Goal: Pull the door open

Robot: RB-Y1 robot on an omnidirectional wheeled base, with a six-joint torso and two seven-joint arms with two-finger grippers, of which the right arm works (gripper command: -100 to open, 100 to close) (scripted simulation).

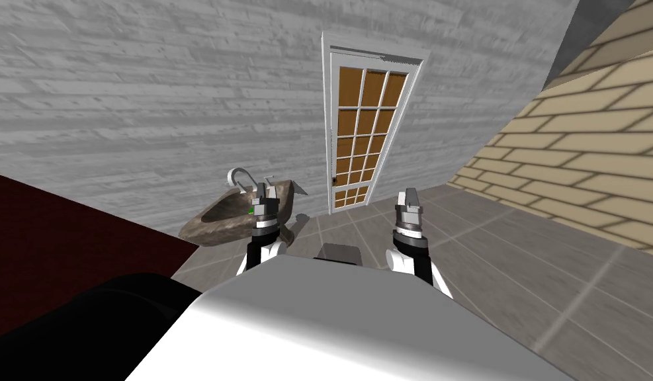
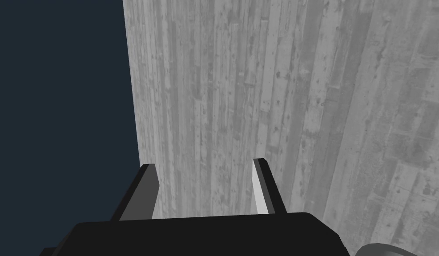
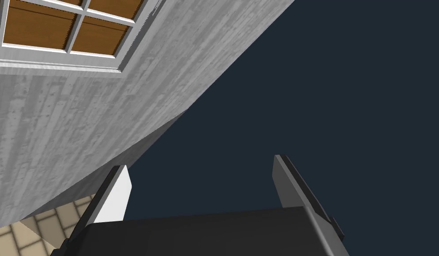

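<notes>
Door [image 1: 364, 126] stands ahead of me in the grey plank wall [image 1: 153, 99], well apart from both arms. It is a tall white leaf with a grid of brown panes, and as far as I can tell it sits flush in its white frame. A small dark fitting [image 1: 335, 180] shows on its left edge, low down, too small for me to make out its shape. My left gripper [image 1: 259, 193] is raised in front of my chest and, in the head view, lies over a mottled stone-coloured sink [image 1: 212, 221] with a curved grey faucet [image 1: 240, 174]; I cannot tell how near the two really are. In the left wrist view its two fingers [image 2: 147, 191] stand apart with nothing between them. My right gripper [image 1: 409, 198] is held up at about the same height over the grey tiled floor [image 1: 517, 264], to the right of the door's foot. Its fingers [image 3: 118, 195] are likewise spread wide and hold nothing. The right wrist view catches a corner of the door's white frame and brown panes beyond the fingers, not touching them. A tan brick wall [image 1: 583, 152] closes the room on my right.
</notes>
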